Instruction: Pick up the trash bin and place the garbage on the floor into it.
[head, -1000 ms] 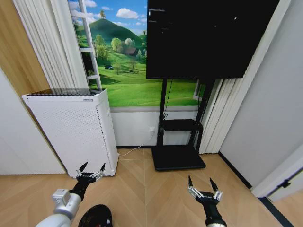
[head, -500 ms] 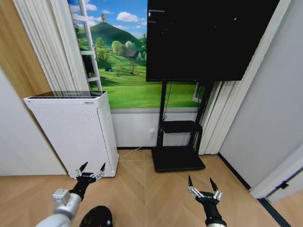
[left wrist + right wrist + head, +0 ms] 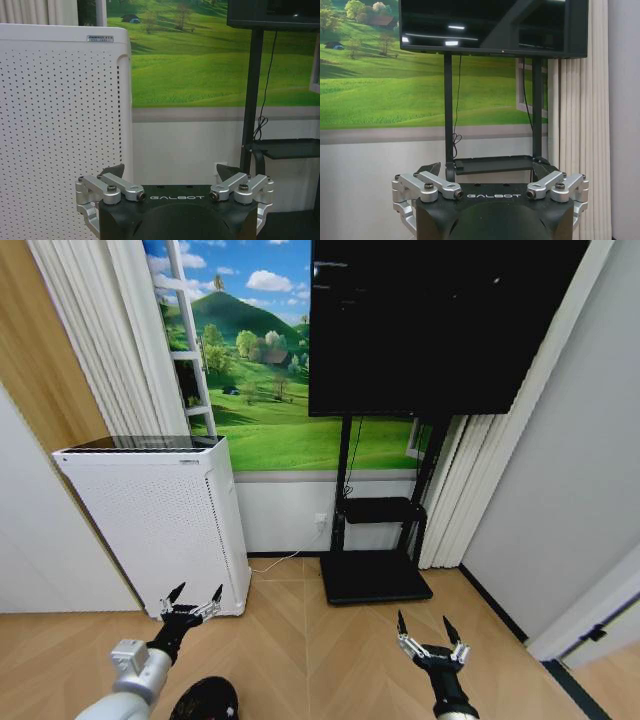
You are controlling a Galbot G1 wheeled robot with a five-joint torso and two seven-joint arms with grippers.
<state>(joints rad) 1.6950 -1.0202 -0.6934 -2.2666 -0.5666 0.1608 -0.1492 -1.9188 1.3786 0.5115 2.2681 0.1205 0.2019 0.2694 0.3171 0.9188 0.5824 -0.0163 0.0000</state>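
The trash bin [image 3: 205, 700] sits on the wooden floor [image 3: 310, 650] at the very bottom edge of the head view, its black rim cut off by the frame, just beside the left arm and a little inward of it. The left pincer [image 3: 192, 602] hangs above the floor with its fingers spread wide and nothing between them, its tips close to the lower front corner of the white perforated appliance [image 3: 160, 520]; from the left wrist view the same pincer [image 3: 170, 175] faces the appliance's side edge and the pale wall beside it. The right pincer [image 3: 430, 632] is held out over bare floor, also spread open and empty, well apart from the left one. A broad strip of open herringbone boards lies between the two arms. Ahead of it stands the black TV stand [image 3: 375, 560], whose flat base plate rests on the floor against the wall, with the dark screen [image 3: 440, 320] above. In the right wrist view the right pincer [image 3: 487, 175] points at the stand's uprights and shelf, with white curtains [image 3: 575, 125] to one side.
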